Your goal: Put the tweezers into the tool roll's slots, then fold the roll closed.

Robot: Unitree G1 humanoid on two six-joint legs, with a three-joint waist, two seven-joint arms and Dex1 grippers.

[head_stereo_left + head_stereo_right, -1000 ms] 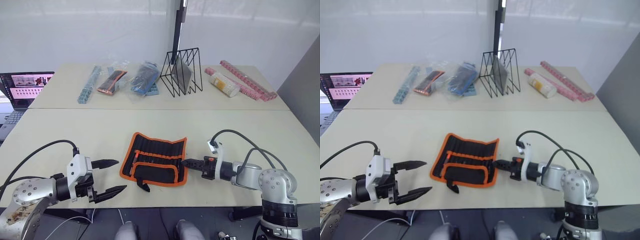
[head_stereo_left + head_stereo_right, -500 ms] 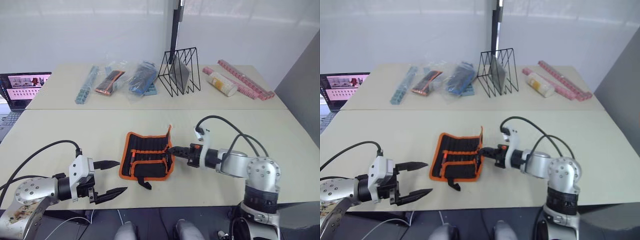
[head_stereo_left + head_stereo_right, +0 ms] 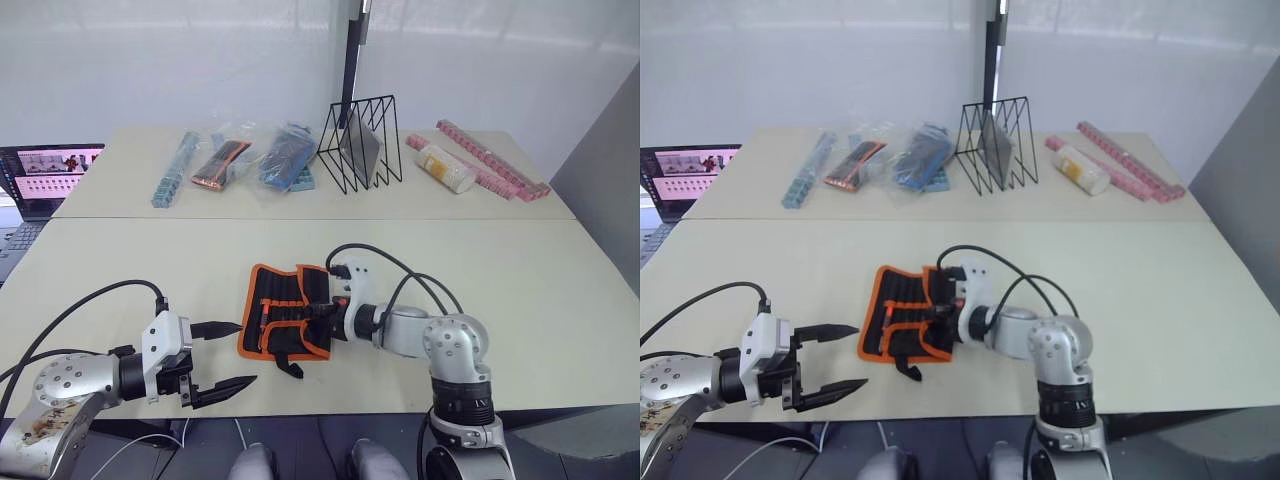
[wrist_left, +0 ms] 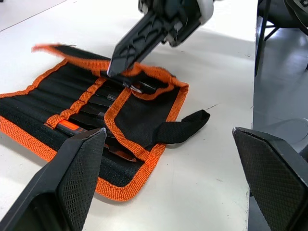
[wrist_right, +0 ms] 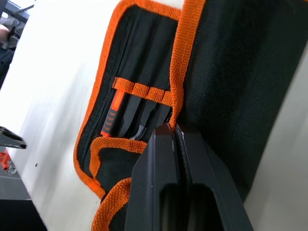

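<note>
The tool roll [image 3: 275, 303], black with orange binding, lies on the near table with its right part folded over to the left. My right gripper [image 3: 323, 322] is shut on that flap's orange edge [image 5: 179, 82], low over the roll's middle. Black tweezers [image 5: 136, 120] and an orange-handled tool [image 5: 111, 117] sit tucked in the slots [image 5: 144, 90]. The short strap [image 4: 185, 127] sticks out from the roll's near edge. My left gripper [image 3: 243, 352] hovers open, left of the roll near the table's front edge, with nothing in it.
On the far table stand a black wire rack [image 3: 360, 140], bagged items [image 3: 222, 162], a blue strip [image 3: 176, 170], a pale cylinder [image 3: 447, 168] and pink strips [image 3: 497, 162]. A laptop [image 3: 48, 176] sits at the far left. Bare tabletop lies to the right of the roll.
My right gripper has swept left across the roll with its right edge, lifting it upright and then laying it over the middle. The left gripper has barely moved.
</note>
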